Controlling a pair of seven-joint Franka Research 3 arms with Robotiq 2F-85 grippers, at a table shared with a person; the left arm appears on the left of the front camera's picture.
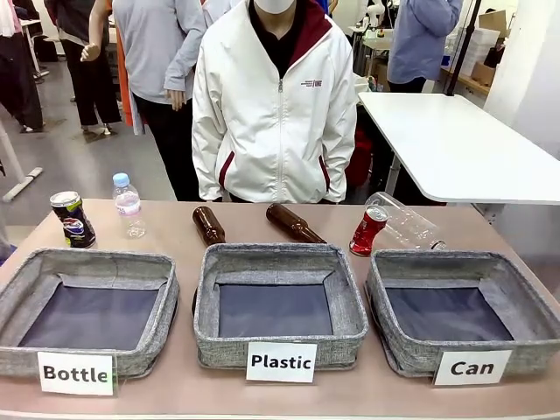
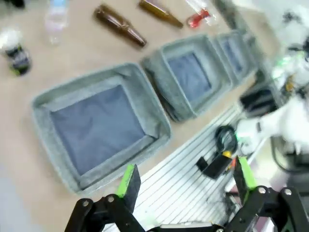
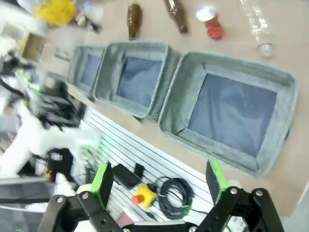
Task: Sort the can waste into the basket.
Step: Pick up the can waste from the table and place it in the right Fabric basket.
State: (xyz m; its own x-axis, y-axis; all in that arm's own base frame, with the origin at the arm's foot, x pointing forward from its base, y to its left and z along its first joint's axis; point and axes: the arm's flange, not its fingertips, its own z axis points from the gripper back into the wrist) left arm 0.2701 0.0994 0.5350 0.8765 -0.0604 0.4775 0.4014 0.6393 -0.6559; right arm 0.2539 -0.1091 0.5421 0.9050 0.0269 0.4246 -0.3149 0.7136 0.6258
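Note:
A dark blue can (image 1: 72, 219) stands upright at the far left of the table. A dented red can (image 1: 368, 230) leans just behind the grey fabric basket (image 1: 455, 261) with the "Can" card, at the right. The basket holds nothing. In the left wrist view my left gripper (image 2: 187, 179) hangs open over the table's near edge, far from the blue can (image 2: 17, 55) and the red can (image 2: 198, 18). My right gripper (image 3: 159, 178) is open too, off the near edge in front of the Can basket (image 3: 231, 62), with the red can (image 3: 212, 24) beyond it.
Like trays labelled "Bottle" (image 1: 87, 261) and "Plastic" (image 1: 278, 254) stand left and middle. Behind them are a small upright plastic bottle (image 1: 128, 206), two lying brown bottles (image 1: 208, 225) (image 1: 293, 223) and a clear bottle (image 1: 409, 223) lying by the red can. A person stands at the far side.

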